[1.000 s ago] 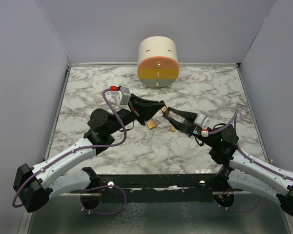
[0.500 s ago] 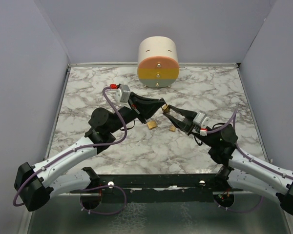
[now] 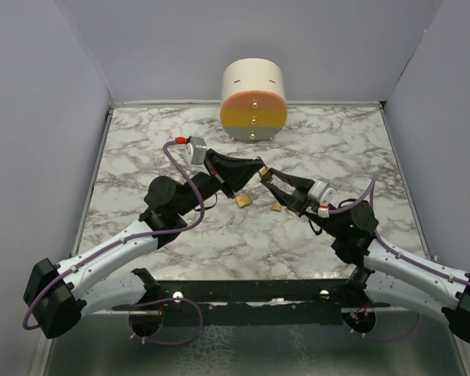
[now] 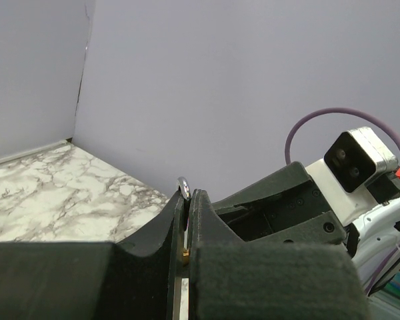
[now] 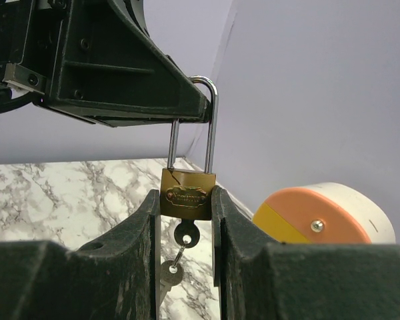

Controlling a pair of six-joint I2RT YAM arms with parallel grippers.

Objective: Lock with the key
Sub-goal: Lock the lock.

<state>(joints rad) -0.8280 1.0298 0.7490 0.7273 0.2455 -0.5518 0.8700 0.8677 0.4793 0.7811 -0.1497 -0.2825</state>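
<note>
- Brass padlock [image 5: 188, 193] with a silver shackle [image 5: 213, 120] hangs in the air over the middle of the white-and-grey marble table [image 3: 141, 141]; I see it caught between both arms.
- My right gripper [image 5: 187, 203] is pinching the brass body from both sides, its black fingers [image 5: 150, 220] pressed flat against the lock's edges.
- My left gripper [image 4: 188, 200] is pressed together on the top bend of the shackle, with only a sliver of silver showing above its fingertips.
- A dark-headed key [image 5: 184, 235] sits in the keyhole on the underside of the body, and a ring with a second key dangles below it between the right fingers.
- Whether the shackle is seated in the body, I cannot tell.
- Small tan pieces [image 3: 244, 200] lie on the marble just below the two grippers, apart from them.
- A cream cylinder with an orange and yellow face [image 3: 253, 98] stands at the far edge, well apart from the lock.
- Lavender walls [image 3: 47, 117] close off the left, right and far sides; bare marble spreads to either side of the grippers.
</note>
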